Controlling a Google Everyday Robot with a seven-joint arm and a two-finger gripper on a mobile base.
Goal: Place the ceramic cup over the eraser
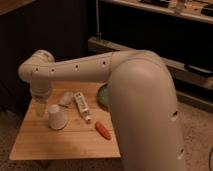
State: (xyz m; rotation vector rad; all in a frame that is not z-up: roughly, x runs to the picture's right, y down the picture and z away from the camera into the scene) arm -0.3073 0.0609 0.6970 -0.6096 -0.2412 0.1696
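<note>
The white ceramic cup (56, 118) stands on the wooden table (45, 142) at its left side, wide rim down and narrow base up. My gripper (41, 107) hangs from the white arm just left of the cup and slightly behind it, close to its side. I cannot tell whether it touches the cup. The eraser is not visible anywhere on the table.
A crumpled whitish wrapper (65, 98) and a white tube (82, 106) lie right behind the cup. An orange-red elongated piece (103, 130) lies near the table's right edge. A green dish (103, 95) sits at the back right, partly hidden by my arm. Dark shelving stands behind.
</note>
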